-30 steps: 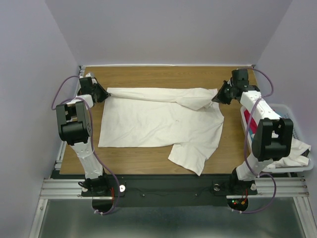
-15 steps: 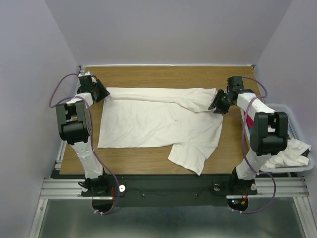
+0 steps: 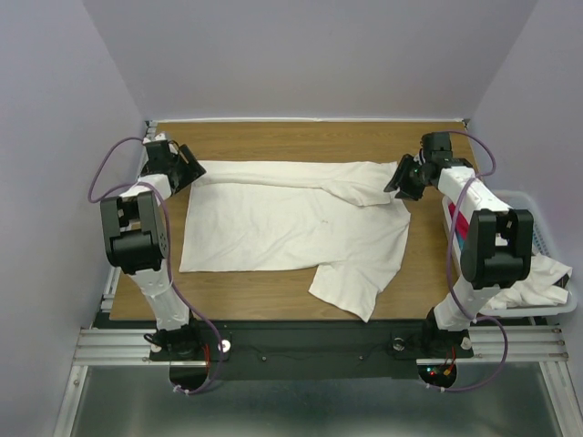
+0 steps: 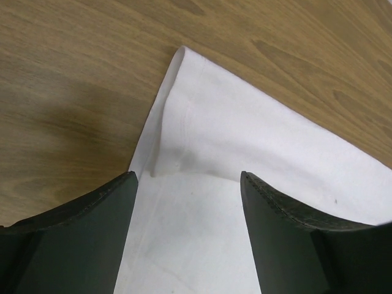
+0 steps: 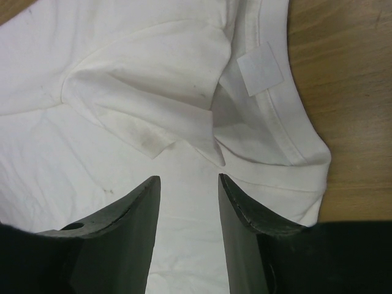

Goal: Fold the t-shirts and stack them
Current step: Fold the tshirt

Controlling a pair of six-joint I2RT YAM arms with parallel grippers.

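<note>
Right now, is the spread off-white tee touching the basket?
Apart. Top view shows bare table between the tee and the basket.

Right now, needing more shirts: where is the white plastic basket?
In the top view, the white slatted plastic basket sits right of the wooden table.

You have a wood-grain surface (image 3: 273, 137) closed in on three sides by plain, pale lavender walls (image 3: 310, 55). The light is soft and even and leaves only faint shadows on the boards. Along your near edge runs a silver slotted aluminium rail (image 3: 109, 344) with a dark strip beside it, and below that lies a dull grey floor panel (image 3: 310, 405).
</note>
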